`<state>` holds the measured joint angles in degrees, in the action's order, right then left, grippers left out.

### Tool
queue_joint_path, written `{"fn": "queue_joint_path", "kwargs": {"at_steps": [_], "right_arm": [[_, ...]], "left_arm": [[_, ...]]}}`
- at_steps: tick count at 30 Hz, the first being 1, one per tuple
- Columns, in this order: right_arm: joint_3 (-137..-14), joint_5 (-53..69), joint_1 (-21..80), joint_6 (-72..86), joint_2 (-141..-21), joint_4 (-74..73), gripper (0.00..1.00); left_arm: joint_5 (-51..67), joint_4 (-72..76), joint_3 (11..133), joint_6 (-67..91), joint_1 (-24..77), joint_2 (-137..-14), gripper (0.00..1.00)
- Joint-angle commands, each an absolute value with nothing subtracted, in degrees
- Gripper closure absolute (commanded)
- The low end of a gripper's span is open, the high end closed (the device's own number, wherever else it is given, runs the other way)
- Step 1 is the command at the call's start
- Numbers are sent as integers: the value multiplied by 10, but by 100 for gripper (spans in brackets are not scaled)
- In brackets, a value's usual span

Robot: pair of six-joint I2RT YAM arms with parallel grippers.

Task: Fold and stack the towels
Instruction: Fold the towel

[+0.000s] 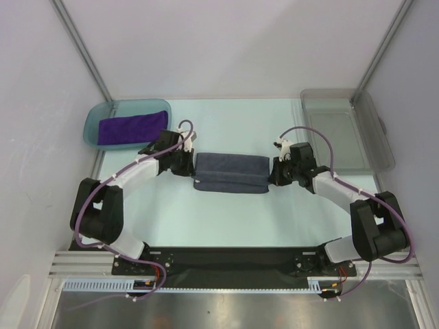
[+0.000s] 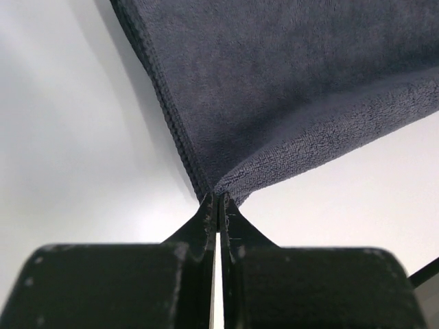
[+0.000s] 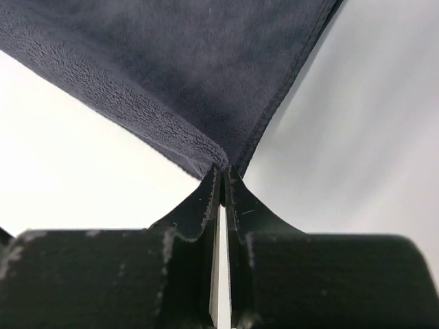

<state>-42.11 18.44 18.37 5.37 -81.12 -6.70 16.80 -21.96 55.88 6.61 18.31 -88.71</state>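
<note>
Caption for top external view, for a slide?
Left arm and right arm, jaws shut, hold opposite ends of a folded grey-blue towel; purple towel in teal tray, clear grey bin far right.

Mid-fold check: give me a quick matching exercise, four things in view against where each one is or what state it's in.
Things:
1. grey-blue towel
2. purple towel
3. clear grey bin
4. left end effector

Place or state:
A. at the far right
B. lying in the teal tray
C. shut on a towel corner
D. held at both ends, in the middle

Pairs: 1-D, 2-B, 3-A, 4-C
</note>
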Motion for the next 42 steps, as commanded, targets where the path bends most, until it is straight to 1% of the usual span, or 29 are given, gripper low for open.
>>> {"fn": "queue_joint_path", "kwargs": {"at_steps": [1, 2, 4, 5, 8, 9, 11, 13, 14, 15, 17, 18, 20, 22, 23, 24, 26, 31, 33, 34, 37, 39, 42], "right_arm": [[-411, 178, 189, 73, -790, -45, 95], [-409, 178, 188, 74, -790, -47, 93], [-408, 179, 191, 76, -788, -55, 89], [-409, 179, 191, 78, -788, -60, 83], [-413, 178, 193, 93, -782, -83, 73], [-416, 178, 194, 99, -775, -89, 70], [-421, 182, 194, 134, -769, -111, 64], [-431, 160, 190, 174, -763, -149, 62], [-433, 159, 189, 199, -760, -158, 62], [-438, 156, 190, 210, -757, -165, 62], [-454, 148, 192, 219, -746, -184, 62], [-461, 141, 192, 230, -744, -190, 62], [-480, 134, 195, 236, -747, -188, 64], [-482, 158, 202, 243, -756, -153, 65], [-481, 164, 206, 243, -775, -142, 66], [-479, 170, 214, 243, -785, -130, 67], [-475, 171, 218, 245, -810, -99, 69], [-455, 164, 220, 236, -891, -41, 75], [-458, 147, 219, 230, -911, -40, 82], [-461, 134, 219, 228, -917, -46, 88], [-480, 120, 218, 217, -923, -68, 91], [-497, 115, 219, 212, -919, -86, 92], [-520, 113, 219, 210, -911, -93, 92]], "left_arm": [[149, -222, 553, 82, 195, -879, 98], [150, -223, 552, 83, 196, -880, 98], [142, -228, 550, 89, 199, -885, 88], [128, -241, 551, 90, 200, -889, 85], [109, -268, 556, 97, 200, -891, 80], [101, -274, 560, 98, 200, -890, 75], [85, -304, 575, 103, 200, -884, 75], [55, -323, 596, 110, 200, -877, 74], [42, -331, 603, 111, 200, -874, 70], [28, -345, 611, 121, 200, -865, 64], [26, -344, 624, 130, 200, -856, 62], [44, -325, 623, 140, 201, -845, 59], [88, -295, 601, 161, 201, -833, 59], [135, -239, 569, 176, 201, -828, 58], [183, -217, 556, 184, 201, -830, 59], [193, -203, 543, 194, 201, -832, 58], [186, -178, 520, 203, 201, -854, 59], [147, -169, 511, 223, 201, -917, 61], [123, -174, 512, 244, 201, -930, 63], [114, -181, 523, 249, 200, -931, 63], [78, -219, 556, 258, 201, -929, 64], [66, -235, 577, 254, 201, -920, 62], [86, -222, 618, 233, 201, -922, 60]]}}
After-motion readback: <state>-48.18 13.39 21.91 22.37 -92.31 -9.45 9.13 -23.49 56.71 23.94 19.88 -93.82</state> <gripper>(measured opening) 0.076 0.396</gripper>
